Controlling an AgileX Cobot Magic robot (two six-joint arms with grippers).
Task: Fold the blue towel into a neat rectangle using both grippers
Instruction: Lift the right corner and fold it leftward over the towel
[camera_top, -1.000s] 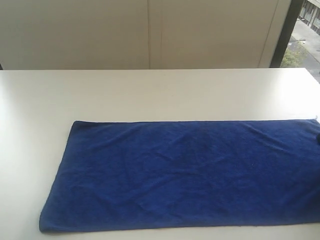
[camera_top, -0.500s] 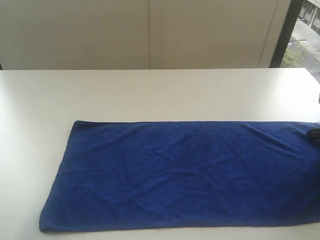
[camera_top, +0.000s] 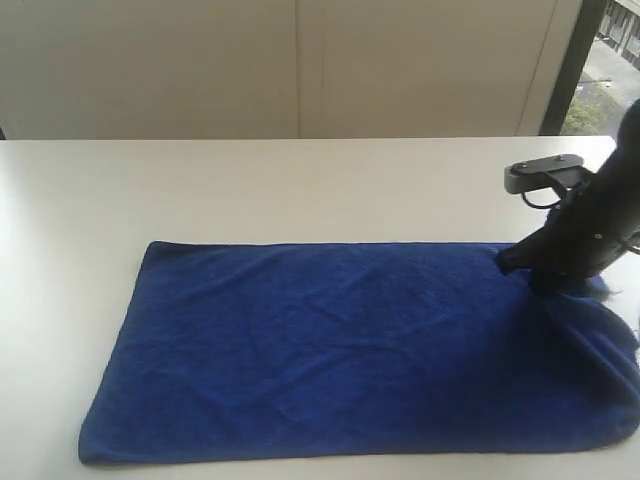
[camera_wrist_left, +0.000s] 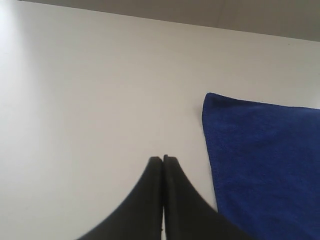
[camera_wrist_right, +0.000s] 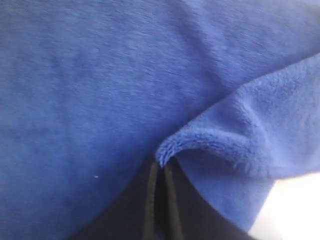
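Two grippers, only one at work: the right gripper (camera_top: 512, 262) is clamped on the far right corner of the blue towel (camera_top: 330, 350), whose right end bunches while the rest lies flat on the table (camera_top: 300, 180). The left gripper (camera_wrist_left: 163, 161), jaws pressed together and empty, hangs over bare table near the towel's left end. Best carry the corner low and straight leftward, matching edges.
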